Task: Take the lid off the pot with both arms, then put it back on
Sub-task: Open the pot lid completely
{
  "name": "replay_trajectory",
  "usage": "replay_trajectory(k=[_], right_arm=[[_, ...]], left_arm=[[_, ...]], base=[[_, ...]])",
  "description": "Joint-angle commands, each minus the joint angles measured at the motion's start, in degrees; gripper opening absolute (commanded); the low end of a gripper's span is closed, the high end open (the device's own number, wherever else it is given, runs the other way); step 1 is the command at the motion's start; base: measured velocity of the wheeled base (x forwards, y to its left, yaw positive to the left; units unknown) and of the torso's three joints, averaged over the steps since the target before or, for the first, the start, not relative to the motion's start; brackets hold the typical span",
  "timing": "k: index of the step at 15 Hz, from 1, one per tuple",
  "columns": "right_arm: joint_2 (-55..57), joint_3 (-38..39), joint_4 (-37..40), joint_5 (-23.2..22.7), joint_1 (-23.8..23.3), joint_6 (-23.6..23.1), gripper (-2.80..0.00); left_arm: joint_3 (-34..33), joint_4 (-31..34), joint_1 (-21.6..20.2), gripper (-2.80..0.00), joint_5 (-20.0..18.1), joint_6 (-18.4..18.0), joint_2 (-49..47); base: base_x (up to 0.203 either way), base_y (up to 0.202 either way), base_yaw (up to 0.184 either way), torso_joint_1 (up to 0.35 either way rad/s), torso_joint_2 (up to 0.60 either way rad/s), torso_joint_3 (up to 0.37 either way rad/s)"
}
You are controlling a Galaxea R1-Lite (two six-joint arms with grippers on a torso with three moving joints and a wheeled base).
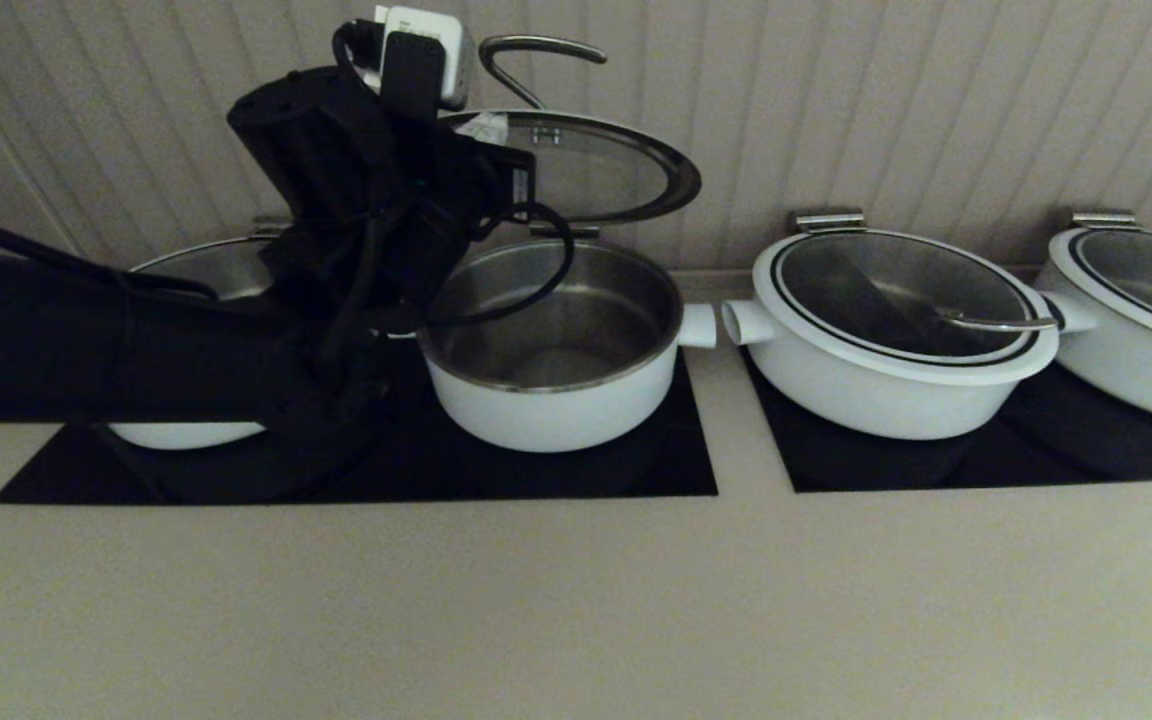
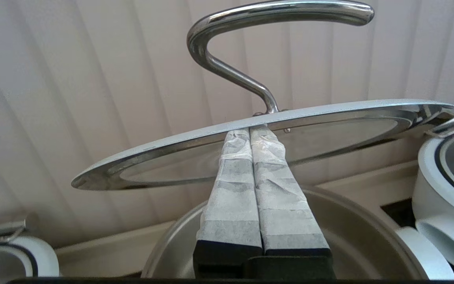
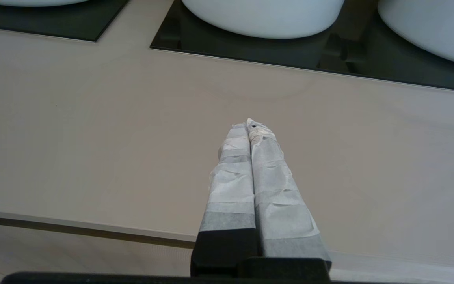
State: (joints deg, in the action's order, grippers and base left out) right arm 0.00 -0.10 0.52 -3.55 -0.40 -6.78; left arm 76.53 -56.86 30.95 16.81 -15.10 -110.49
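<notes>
The glass lid [image 1: 596,170] with its curved steel hook handle [image 1: 536,50] hangs tilted in the air above the open white pot [image 1: 556,400], whose steel interior is bare. My left gripper [image 1: 496,125] is at the lid's near rim, mostly hidden by its own wrist. In the left wrist view the left gripper [image 2: 250,132] is shut, its taped fingertips running in behind the lid's rim [image 2: 329,118] beside the foot of the handle, over the pot [image 2: 353,232]. My right gripper [image 3: 250,124] is shut and empty, low over the beige counter near its front edge, out of the head view.
A wider lidded white pot [image 1: 896,330] stands right of the open pot, its side handle close to the pot's. Another lidded pot [image 1: 1136,310] is at far right, and one [image 1: 206,270] sits behind my left arm. All stand on black cooktop panels [image 1: 636,470]. A ribbed wall is close behind.
</notes>
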Motion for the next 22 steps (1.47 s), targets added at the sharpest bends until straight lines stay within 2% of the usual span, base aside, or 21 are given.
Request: replay_trajectory(k=[1,15,22], right_arm=[[0.09,0.01,0.00,-0.06,-0.04,-0.03,-2.80],[0.09,0.01,0.00,-0.06,0.01,-0.05,-2.80],[0.09,0.01,0.00,-0.06,-0.04,-0.07,-2.80]], left_arm=[[1.99,-0.36,-0.43,-2.80,0.08,-0.50,-1.33],[16.44,0.33,-1.77,-2.80,-0.02,-4.39,-7.13],[17.79,0.35,-1.77,-2.80,-0.05,-4.76,-7.77]], base=[[0.000,0.000,0.000,0.000,0.00,0.000],[0.000,0.000,0.000,0.000,0.00,0.000],[0.000,0.000,0.000,0.000,0.00,0.000]])
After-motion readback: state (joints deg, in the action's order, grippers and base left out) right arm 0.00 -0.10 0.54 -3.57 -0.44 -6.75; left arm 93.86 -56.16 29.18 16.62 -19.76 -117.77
